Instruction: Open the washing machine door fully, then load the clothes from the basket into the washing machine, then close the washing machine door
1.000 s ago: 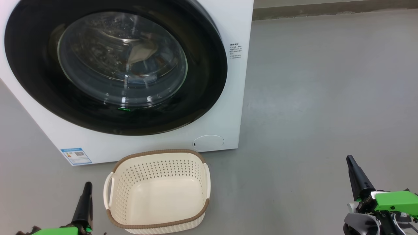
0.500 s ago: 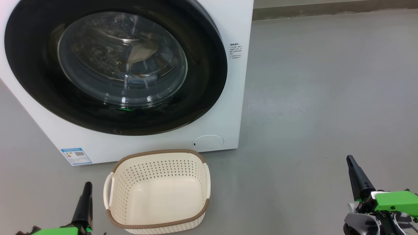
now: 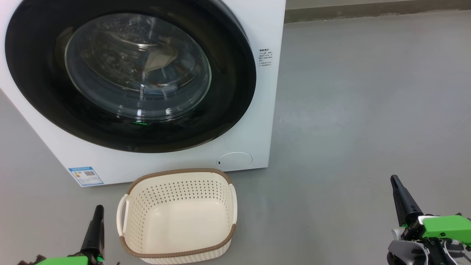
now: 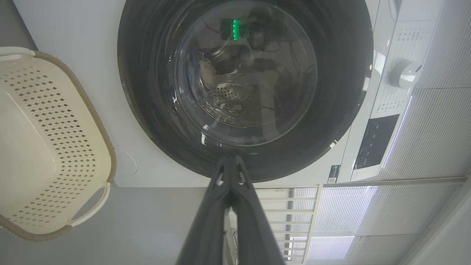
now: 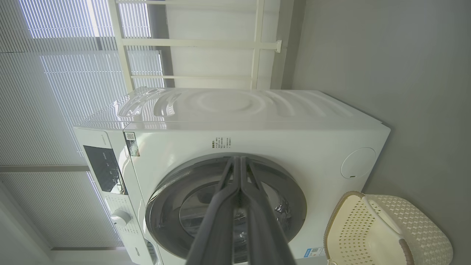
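Nothing has moved since the earlier frame. Door (image 3: 138, 70) lies shut, flush on the washer (image 3: 265, 22); something pale shows behind its glass, too dim to name. Basket (image 3: 176, 171) stands just before the washer, holding no clothes. My left gripper (image 3: 98, 210) and right gripper (image 3: 395, 181) hang well off the washer, jaws together on nothing. Task judged complete: I should confirm the door sits flush and keep clear.

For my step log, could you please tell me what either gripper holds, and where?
Nothing is held: the left gripper and right gripper are shut empty, apart from the basket.
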